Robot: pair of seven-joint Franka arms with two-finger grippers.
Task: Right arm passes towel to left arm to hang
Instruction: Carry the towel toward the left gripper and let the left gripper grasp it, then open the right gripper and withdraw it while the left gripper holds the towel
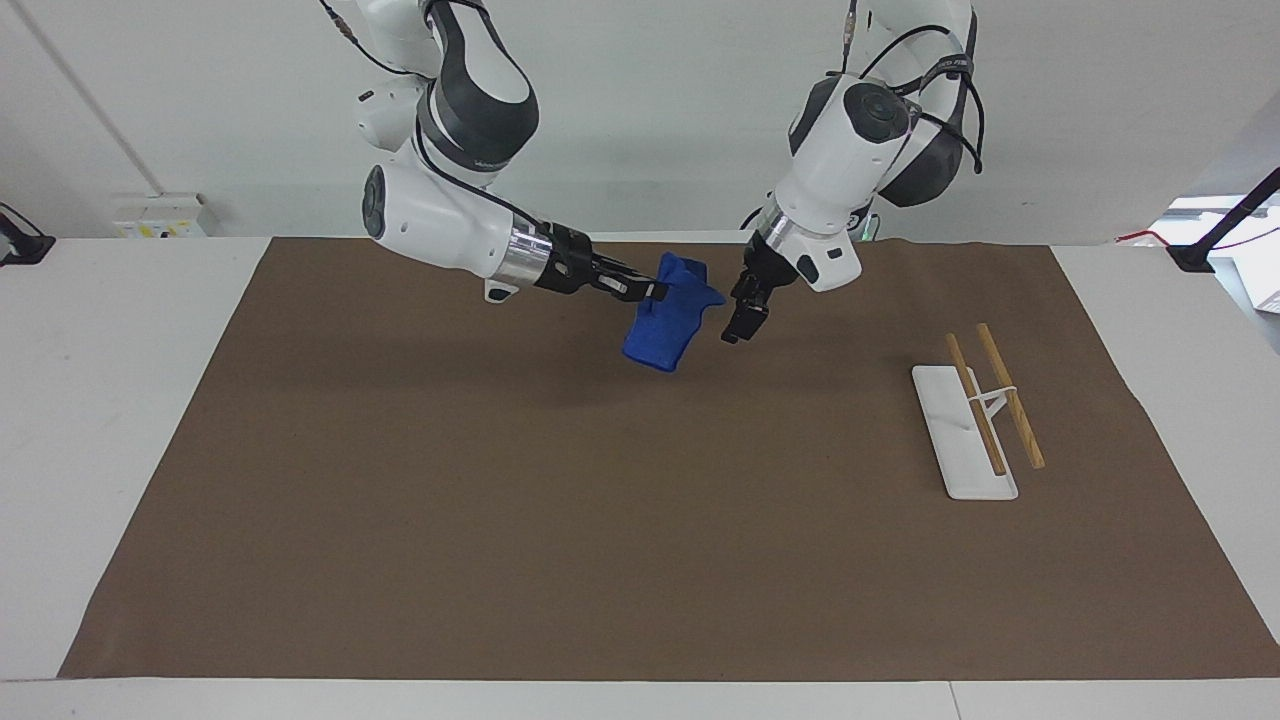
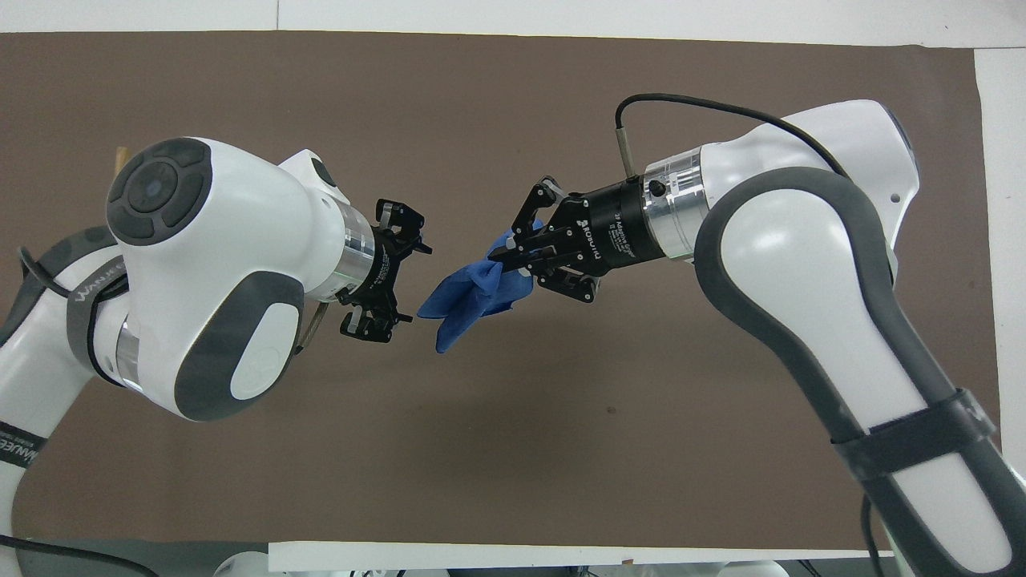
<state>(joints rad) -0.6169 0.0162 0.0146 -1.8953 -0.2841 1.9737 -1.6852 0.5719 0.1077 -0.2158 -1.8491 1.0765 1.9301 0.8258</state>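
Note:
My right gripper [image 1: 648, 291] is shut on one end of the royal-blue towel [image 1: 668, 325] and holds it in the air over the middle of the brown mat, on the robots' side. The towel hangs crumpled below the fingers, and it also shows in the overhead view [image 2: 463, 296]. My left gripper [image 1: 741, 322] is open beside the towel's free end, a small gap away from it. In the overhead view its fingers are spread wide [image 2: 398, 279], facing the right gripper [image 2: 503, 260].
The white rack [image 1: 962, 440] with two wooden rods [image 1: 1012, 398] stands on the mat [image 1: 600, 540] toward the left arm's end. In the overhead view the left arm covers most of it. My two white arms stand at the robots' edge of the table.

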